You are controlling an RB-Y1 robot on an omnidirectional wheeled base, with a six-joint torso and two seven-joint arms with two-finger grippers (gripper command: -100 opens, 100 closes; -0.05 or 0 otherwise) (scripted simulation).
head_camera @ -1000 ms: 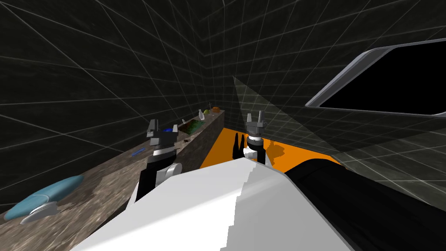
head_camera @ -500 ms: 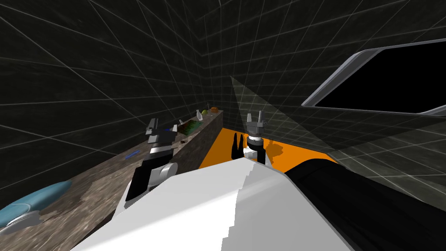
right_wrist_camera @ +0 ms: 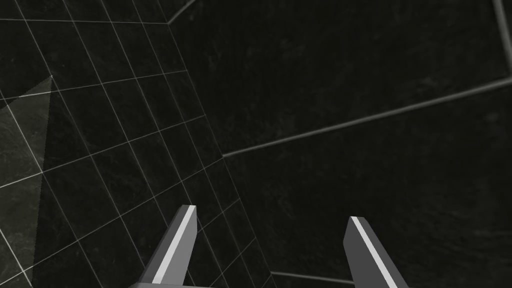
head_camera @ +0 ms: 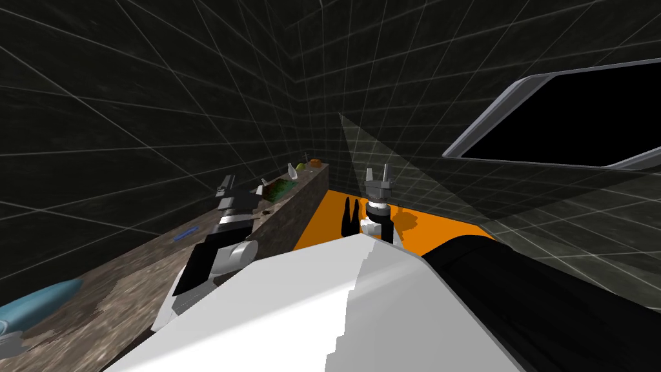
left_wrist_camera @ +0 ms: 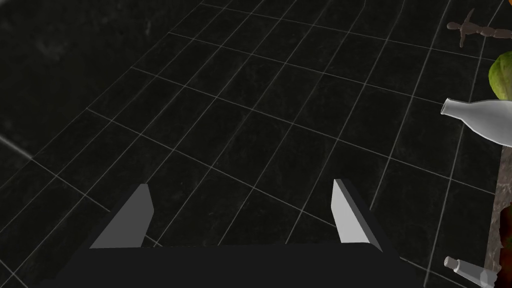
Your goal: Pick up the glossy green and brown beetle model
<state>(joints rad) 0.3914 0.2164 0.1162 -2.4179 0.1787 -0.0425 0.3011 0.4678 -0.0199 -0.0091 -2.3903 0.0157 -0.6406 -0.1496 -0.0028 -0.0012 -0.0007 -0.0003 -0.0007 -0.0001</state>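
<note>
A long mottled brown counter (head_camera: 129, 278) runs away from me on the left. Far along it lies a flat green and brown thing (head_camera: 279, 188), likely the beetle model, too small to make out. My left gripper (head_camera: 243, 187) hovers over the counter just short of it, open and holding nothing. In the left wrist view that gripper (left_wrist_camera: 245, 215) faces the dark tiled wall, with the counter's end off to its side. My right gripper (head_camera: 378, 173) stands open and upright over the orange floor (head_camera: 426, 227), with nothing between its fingers (right_wrist_camera: 175, 245).
A blue rounded object (head_camera: 32, 302) and a blue pen (head_camera: 186, 234) lie on the near counter, and a small dark item (head_camera: 266, 210) by my left hand. A white bottle (left_wrist_camera: 475, 117), a green lump (left_wrist_camera: 502, 77) and a small wooden figure (left_wrist_camera: 472, 30) sit at the far end. A framed black area (head_camera: 568, 123) is at right.
The whole head view has slid, with the counter items drifting left and down: I have turned to the right. My left arm now reaches further over it. Both grippers stay open.
</note>
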